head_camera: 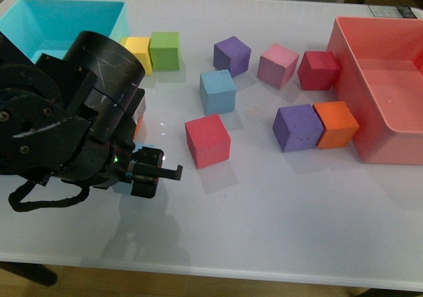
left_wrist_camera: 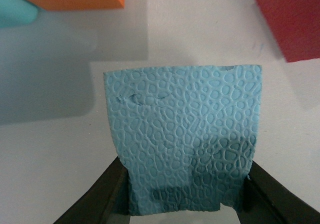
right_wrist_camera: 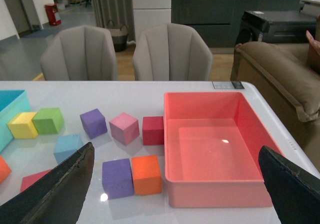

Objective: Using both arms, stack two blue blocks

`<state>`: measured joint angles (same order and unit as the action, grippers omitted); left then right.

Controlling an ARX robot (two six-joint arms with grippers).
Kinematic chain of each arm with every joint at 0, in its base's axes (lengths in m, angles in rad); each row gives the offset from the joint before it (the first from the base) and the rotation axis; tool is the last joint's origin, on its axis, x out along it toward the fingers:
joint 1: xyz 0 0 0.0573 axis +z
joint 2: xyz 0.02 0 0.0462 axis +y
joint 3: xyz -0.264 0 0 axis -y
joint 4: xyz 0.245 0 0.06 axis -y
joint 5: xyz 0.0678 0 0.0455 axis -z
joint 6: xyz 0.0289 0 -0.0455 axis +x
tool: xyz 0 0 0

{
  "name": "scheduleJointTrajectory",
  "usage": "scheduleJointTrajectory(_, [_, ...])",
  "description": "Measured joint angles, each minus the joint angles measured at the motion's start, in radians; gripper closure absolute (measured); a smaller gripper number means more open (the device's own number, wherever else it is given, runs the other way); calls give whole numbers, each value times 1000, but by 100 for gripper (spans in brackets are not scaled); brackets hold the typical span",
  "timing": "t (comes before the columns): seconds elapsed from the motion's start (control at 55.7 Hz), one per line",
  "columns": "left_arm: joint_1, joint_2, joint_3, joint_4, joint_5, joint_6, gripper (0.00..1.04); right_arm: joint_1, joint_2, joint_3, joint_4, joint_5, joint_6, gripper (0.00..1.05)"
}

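My left gripper (head_camera: 151, 172) is shut on a sky-blue block; in the front view the arm hides nearly all of it. In the left wrist view this blue block (left_wrist_camera: 182, 139) fills the middle, pinched between the black fingers (left_wrist_camera: 100, 199), just above the white table. The second blue block (head_camera: 217, 92) stands free mid-table, beyond and to the right of the left gripper; it also shows in the right wrist view (right_wrist_camera: 67, 146). My right gripper (right_wrist_camera: 175, 194) is open and empty, high over the table's right side, and is out of the front view.
A red cube (head_camera: 207, 140) stands between the left gripper and the free blue block. Yellow (head_camera: 139, 51), green (head_camera: 165, 49), purple (head_camera: 232, 55), pink (head_camera: 277, 65), dark red (head_camera: 318, 69), purple (head_camera: 297, 127) and orange (head_camera: 336, 124) cubes. Turquoise bin (head_camera: 66, 2) far left, coral bin (head_camera: 345, 59) right.
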<state>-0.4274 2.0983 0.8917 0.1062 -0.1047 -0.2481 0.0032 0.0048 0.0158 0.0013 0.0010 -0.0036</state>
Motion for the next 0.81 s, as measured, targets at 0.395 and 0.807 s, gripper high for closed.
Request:
scheduleJointTrajectory(0.395, [-33,-138,186,-154,-16,47,65,0,0,0,0,0,0,9])
scheduleJointTrajectory(0.807, [-89,41,511,-266,-4,171,66,0,0,0,0,0,0,9])
